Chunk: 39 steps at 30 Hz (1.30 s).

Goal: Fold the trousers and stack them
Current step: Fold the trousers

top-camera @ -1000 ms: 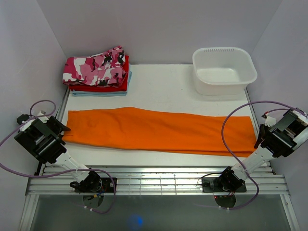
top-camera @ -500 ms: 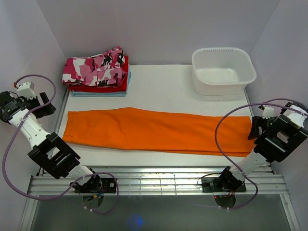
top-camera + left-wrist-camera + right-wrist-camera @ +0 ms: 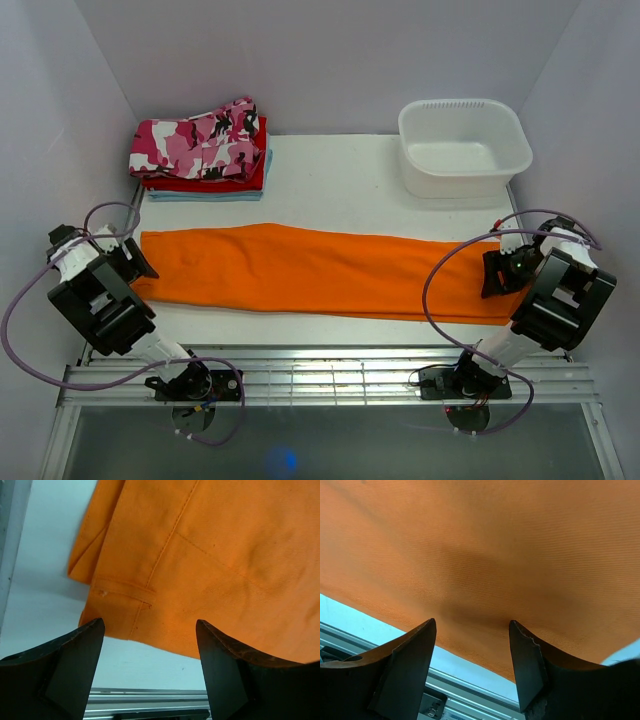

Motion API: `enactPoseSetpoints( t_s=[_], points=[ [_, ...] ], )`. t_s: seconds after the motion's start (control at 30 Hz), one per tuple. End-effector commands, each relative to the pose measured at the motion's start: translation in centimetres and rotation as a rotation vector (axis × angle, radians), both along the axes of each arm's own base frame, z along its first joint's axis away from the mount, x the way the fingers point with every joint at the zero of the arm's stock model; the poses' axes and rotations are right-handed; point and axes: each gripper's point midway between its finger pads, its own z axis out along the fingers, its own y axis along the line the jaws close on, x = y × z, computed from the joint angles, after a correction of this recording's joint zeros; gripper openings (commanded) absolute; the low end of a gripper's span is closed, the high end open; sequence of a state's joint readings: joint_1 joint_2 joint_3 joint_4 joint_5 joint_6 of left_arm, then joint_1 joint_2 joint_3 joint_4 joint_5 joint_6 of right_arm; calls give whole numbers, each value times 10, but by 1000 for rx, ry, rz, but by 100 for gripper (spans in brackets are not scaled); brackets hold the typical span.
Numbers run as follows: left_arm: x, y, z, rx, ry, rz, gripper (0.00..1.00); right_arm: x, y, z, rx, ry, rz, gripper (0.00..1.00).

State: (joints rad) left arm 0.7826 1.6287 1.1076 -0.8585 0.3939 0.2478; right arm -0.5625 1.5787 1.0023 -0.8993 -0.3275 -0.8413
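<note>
The trousers (image 3: pixel 320 272) lie flat in one long orange band across the table (image 3: pixel 340 170), waist end by the left gripper (image 3: pixel 149 625), leg end by the right gripper (image 3: pixel 472 625). Both pairs of fingers stand well apart and hold nothing. Just beyond the left fingertips sits the waistband corner with its belt loop (image 3: pixel 125 592), and bare table shows between the fingers, behind the tips. Beyond the right fingertips the cloth fills the view, its near edge running across between the fingers, behind the tips.

The step in hand looks like taking hold of each end for a crosswise fold. To do it well, each gripper should come down so that one finger slides under the cloth edge and the other lands on top, catching every layer — a pinch on the top layer alone would pull the fold apart. Both should close at about the same time, lift only enough to clear the table, and carry one end squarely over the other so the edges line up. The pile of folded garments (image 3: pixel 200 155), far beyond the left fingers, seems the likely place for stacking.
</note>
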Motion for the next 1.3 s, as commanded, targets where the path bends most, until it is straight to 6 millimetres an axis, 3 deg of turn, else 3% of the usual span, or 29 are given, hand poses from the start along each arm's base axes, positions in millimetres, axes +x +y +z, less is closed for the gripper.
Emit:
enactPoseSetpoints(
  t_s=[0.0,0.17,0.43,0.67,0.83,0.93,1.1,1.23,1.27],
  points=[
    [-7,6,13,63,-8,86,84,-1,-11,-18,-60,15,-8,66],
    [-17,3,-1,26,61,147,82,-9,-17,-33,-106,37,-1,65],
    [-25,32,16,130,59,236,88,-11,-24,-40,-143,48,17,64],
    [-13,0,-3,-66,-17,184,86,-12,-26,-41,-158,48,31,64],
    [1,-6,-12,-144,-80,209,83,-12,-31,-41,-177,53,42,63],
    [11,-9,-3,-194,-150,203,76,-11,-35,-42,-197,58,47,59],
    [25,-22,38,-258,-307,124,63,-12,-47,-45,-264,56,72,47],
    [32,-25,65,-252,-413,68,48,-13,-56,-49,-316,57,95,39],
    [33,-25,67,-249,-429,56,39,-14,-57,-49,-324,62,97,38]
  ],
)
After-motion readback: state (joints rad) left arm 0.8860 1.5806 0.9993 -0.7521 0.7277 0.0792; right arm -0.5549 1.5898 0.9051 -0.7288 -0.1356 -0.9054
